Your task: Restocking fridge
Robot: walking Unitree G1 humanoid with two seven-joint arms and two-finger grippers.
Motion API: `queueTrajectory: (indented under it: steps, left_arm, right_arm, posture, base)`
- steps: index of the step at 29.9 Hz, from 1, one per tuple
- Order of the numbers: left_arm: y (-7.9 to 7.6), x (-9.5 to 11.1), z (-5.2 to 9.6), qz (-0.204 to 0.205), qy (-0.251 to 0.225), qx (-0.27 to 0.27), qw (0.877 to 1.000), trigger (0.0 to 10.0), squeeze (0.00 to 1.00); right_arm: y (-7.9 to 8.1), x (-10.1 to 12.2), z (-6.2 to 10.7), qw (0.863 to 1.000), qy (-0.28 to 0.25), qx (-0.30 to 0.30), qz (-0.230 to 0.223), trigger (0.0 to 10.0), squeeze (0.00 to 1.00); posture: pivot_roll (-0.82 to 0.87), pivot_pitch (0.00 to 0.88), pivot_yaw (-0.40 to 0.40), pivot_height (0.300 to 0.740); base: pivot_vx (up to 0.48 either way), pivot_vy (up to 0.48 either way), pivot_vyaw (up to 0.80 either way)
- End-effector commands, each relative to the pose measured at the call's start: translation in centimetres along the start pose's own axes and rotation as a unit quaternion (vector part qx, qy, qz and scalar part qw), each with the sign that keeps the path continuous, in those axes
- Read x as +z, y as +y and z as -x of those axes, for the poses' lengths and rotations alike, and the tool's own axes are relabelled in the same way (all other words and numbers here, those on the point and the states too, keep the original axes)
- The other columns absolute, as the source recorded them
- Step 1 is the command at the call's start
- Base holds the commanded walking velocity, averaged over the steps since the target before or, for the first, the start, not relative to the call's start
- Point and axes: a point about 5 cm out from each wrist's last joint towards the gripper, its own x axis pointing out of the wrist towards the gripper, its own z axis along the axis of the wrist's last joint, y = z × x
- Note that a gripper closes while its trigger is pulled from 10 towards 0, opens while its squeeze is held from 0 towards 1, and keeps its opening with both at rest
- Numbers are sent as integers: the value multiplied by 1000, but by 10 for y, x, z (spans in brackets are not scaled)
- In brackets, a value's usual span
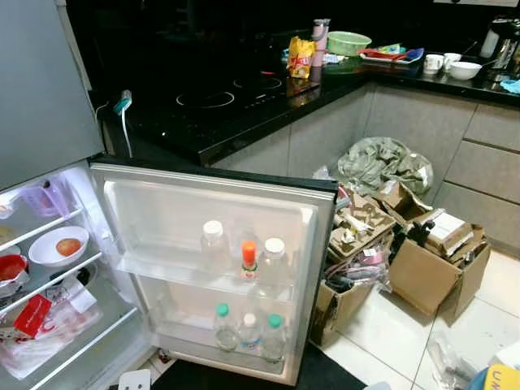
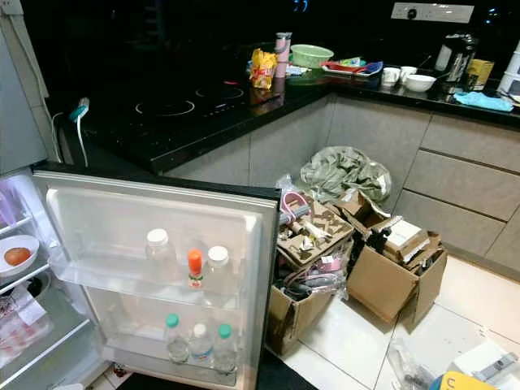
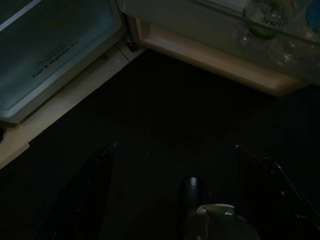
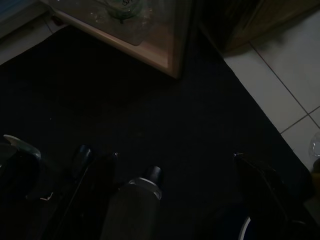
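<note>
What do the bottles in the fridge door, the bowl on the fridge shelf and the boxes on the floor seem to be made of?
The bottles look like clear plastic: see-through bodies with white, green and orange screw caps. The bowl is white and glossy, perhaps ceramic or melamine; the look leaves it open. The boxes are brown cardboard, matt, with bent open flaps.

Both arms hang low, wrists turned down toward the floor. The left gripper [image 3: 175,150] points straight downward, its two black fingers [image 3: 95,170] spread wide apart — nothing sits between them. The right gripper [image 4: 175,157] hangs the same way, its fingers [image 4: 260,175] likewise splayed and empty — both seen dimly in shade.
</note>
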Motion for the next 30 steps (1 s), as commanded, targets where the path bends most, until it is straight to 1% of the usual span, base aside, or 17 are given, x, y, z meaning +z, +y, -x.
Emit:
queueTrajectory:
  steps: [1, 11, 13, 14, 15, 17, 18, 19, 20, 22, 23, 24, 25, 27, 28, 29, 30]
  left_arm:
    - [3, -5, 3, -18, 5, 2, 1000, 10000, 0]
    - [1, -4, 2, -19, 2, 0, 1000, 10000, 0]
    - [1, -3, 1, -21, 1, 0, 1000, 10000, 0]
    - [1, -2, 1, -22, 1, 0, 1000, 10000, 0]
    - [1, -2, 1, -22, 1, 0, 1000, 10000, 0]
    - [2, -1, 0, -23, 0, 1, 1000, 10000, 0]
    - [2, -1, 0, -23, 0, 1, 1000, 10000, 0]
    - [2, 0, 0, -23, -1, 2, 1000, 10000, 0]
    - [2, 3, 0, -25, -7, 2, 1000, 10000, 0]
    - [1, 7, -1, -36, -17, -3, 999, 10000, 0]
    - [1, 8, -1, -40, -20, -6, 999, 10000, 0]
    - [1, 8, -1, -40, -20, -6, 999, 10000, 0]
    - [1, 8, -1, -43, -20, -7, 999, 10000, 0]
    - [1, 8, -1, -43, -20, -7, 999, 10000, 0]
    - [1, 7, -1, -47, -20, -8, 999, 10000, 0]
    - [1, 7, -1, -47, -20, -8, 999, 10000, 0]
    - [2, 7, 0, -48, -19, -8, 999, 10000, 0]
  right_arm:
    - [0, -1, 0, 1000, -1, -5, -7, 10000, 0]
    - [-6, 16, -2, 998, -33, -31, -34, 10000, 0]
    - [-22, 54, -5, 994, -83, -57, -38, 0, 0]
    - [-29, 77, -5, 991, -111, -67, -37, 0, 0]
    - [-29, 77, -5, 991, -111, -67, -37, 0, 0]
    - [-37, 105, -3, 986, -141, -81, -28, 0, 0]
    - [-37, 105, -3, 986, -141, -81, -28, 0, 0]
    - [-41, 122, -2, 983, -155, -96, -12, 4588, 0]
    - [-45, 140, 1, 979, -174, -110, -2, 10000, 0]
    - [-54, 178, 8, 964, -204, -170, 24, 10000, 0]
    - [-58, 191, 12, 957, -216, -193, 21, 10000, 0]
    - [-58, 191, 12, 957, -216, -193, 21, 10000, 0]
    - [-62, 202, 16, 950, -224, -218, 17, 10000, 0]
    - [-62, 202, 16, 950, -224, -218, 17, 10000, 0]
    - [-65, 229, 25, 934, -253, -252, 4, 10000, 0]
    - [-65, 229, 25, 934, -253, -252, 4, 10000, 0]
    - [-64, 243, 29, 928, -269, -259, -5, 10000, 0]
  posture:
    - [-18, 84, -8, 740]
    - [-17, 88, -6, 740]
    - [-25, 91, 5, 740]
    - [-26, 91, 5, 740]
    - [-26, 91, 5, 740]
    - [-26, 93, 6, 740]
    - [-26, 93, 6, 740]
    - [-23, 97, 4, 740]
    - [-20, 101, 5, 740]
    - [-18, 104, 5, 740]
    - [-17, 106, 7, 740]
    - [-17, 106, 7, 740]
    - [-17, 106, 7, 740]
    - [-17, 106, 7, 740]
    - [-8, 108, 6, 740]
    - [-8, 108, 6, 740]
    - [-7, 108, 6, 740]
  base:
    - [0, 0, 0]
    - [0, 0, 0]
    - [0, 0, 0]
    - [0, 0, 0]
    - [0, 0, 0]
    - [0, 0, 0]
    - [0, 0, 0]
    - [0, 0, 0]
    - [0, 0, 0]
    - [0, 0, 0]
    - [0, 0, 0]
    - [0, 0, 0]
    - [0, 0, 0]
    - [0, 0, 0]
    - [0, 0, 0]
    - [0, 0, 0]
    - [0, 0, 0]
